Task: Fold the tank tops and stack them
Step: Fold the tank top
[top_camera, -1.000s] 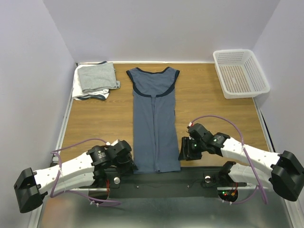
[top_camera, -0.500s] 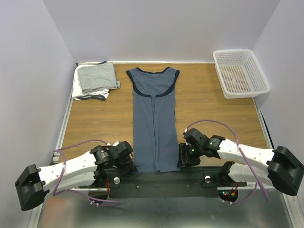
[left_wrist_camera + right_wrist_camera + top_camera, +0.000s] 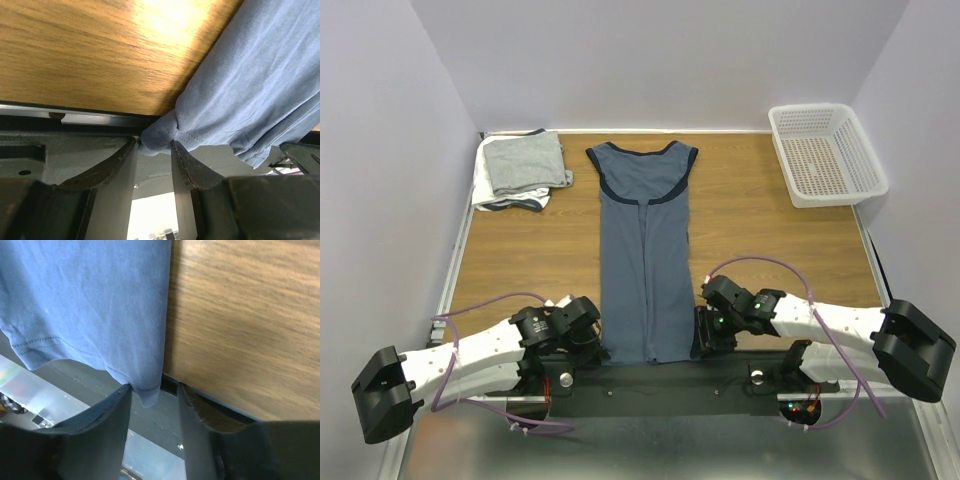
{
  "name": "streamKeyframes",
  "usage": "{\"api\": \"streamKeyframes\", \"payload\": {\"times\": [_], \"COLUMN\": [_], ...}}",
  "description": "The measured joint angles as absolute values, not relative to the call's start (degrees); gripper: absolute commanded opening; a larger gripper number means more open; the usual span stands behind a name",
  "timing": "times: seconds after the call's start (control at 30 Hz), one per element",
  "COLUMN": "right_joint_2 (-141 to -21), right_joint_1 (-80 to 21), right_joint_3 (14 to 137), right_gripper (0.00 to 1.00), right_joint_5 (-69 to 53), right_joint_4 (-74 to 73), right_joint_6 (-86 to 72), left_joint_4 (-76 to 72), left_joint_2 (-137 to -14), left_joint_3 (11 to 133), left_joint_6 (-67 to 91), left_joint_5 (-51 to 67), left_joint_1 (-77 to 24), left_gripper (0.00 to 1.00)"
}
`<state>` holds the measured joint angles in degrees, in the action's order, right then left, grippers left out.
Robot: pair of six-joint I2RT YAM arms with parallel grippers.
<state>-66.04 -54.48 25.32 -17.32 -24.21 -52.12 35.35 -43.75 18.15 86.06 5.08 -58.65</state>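
Blue tank top flat on the brown worktop, right down the middle. Dark neck trim at the far end, bottom hem at the near edge, hanging a little past the wood. Long and thin, with a line down the middle where the two sides meet.

Left gripper down low at the near left corner of the hem. From the left wrist camera, left gripper with fingers apart and the bunched-up corner of blue cloth sitting right between the tips. Not pinched flat yet; open gap below the cloth.

Right gripper down low at the near right corner of the hem. From the right wrist camera, right gripper with fingers apart too. Corner of the hem hanging down between the tips, close to one finger, with a gap on the other side.

Grey tank top folded up in the far left corner, on top of a white tank top that peeks out underneath. Well apart from the blue one.

White basket with little holes in the far right corner of the worktop.
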Motion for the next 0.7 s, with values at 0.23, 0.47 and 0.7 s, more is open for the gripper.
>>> {"api": "streamKeyframes", "payload": {"times": [0.23,0.47,0.7], "right_joint_2": [-66.83,-66.63,-63.61], "right_joint_1": [-54.48,-54.48,-54.48], "right_joint_3": [25.34,25.67,30.35], "right_gripper": [0.27,0.11,0.08], "right_joint_5": [-16.73,-15.97,-13.45], "right_joint_4": [-22.76,-22.52,-24.86], "right_joint_6": [-52.86,-52.93,-52.23], "left_joint_4": [32.93,31.4,34.13], "left_joint_2": [-44.53,-43.88,-39.68], "left_joint_3": [17.39,16.84,19.38], "left_joint_6": [85.67,84.95,82.74], "left_joint_5": [5.04,4.08,-0.6], "left_joint_1": [-58.65,-58.63,-58.65], "left_gripper": [0.18,0.0,0.0]}}
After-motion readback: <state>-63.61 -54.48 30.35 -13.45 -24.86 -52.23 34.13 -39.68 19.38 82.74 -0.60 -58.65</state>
